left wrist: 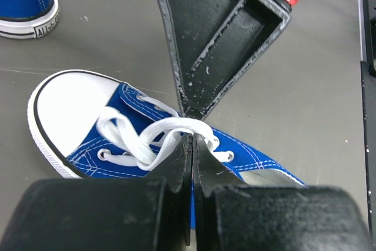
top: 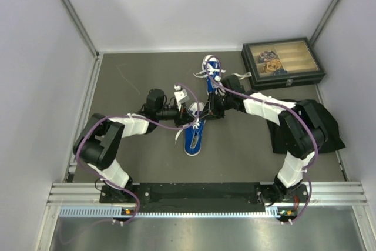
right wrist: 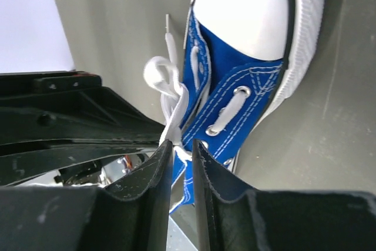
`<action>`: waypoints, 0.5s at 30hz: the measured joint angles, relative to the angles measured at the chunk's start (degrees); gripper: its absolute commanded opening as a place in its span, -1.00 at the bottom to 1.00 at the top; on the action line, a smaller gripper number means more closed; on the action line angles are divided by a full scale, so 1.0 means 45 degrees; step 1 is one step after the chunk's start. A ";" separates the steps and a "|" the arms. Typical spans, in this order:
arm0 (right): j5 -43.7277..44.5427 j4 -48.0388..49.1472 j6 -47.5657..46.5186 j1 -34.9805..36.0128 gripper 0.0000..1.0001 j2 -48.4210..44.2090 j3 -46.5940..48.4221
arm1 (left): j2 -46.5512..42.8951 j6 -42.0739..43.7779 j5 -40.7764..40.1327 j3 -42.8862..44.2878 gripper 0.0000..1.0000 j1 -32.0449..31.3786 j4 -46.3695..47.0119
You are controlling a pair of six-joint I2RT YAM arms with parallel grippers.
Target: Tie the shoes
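Observation:
One blue sneaker [top: 193, 134] with a white toe cap lies mid-table, toe toward the back. The other sneaker [top: 212, 70] lies behind it. Both grippers meet over the near shoe's laces. My left gripper [top: 189, 116] is shut, and the white lace [left wrist: 141, 139] runs into its tips [left wrist: 192, 137] above the shoe [left wrist: 70, 110]. My right gripper [top: 207, 111] has its jaws a narrow gap apart, with a strand of the lace [right wrist: 167, 80] loose between the tips [right wrist: 181, 145] above the shoe [right wrist: 247, 86]. The right gripper's black finger [left wrist: 217, 33] touches my left tips.
A dark glass-lidded box [top: 282, 63] stands at the back right. A black cloth [top: 311, 124] lies under the right arm's elbow. The second shoe's heel [left wrist: 23, 1] shows in the left wrist view. White walls enclose the table; a metal rail [top: 205, 195] runs along the near edge.

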 measured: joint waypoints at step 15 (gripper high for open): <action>-0.0529 0.0301 0.0136 0.0034 -0.54 0.0165 0.0209 | 0.0272 -0.0151 0.1005 -0.0083 -1.00 0.0010 0.0515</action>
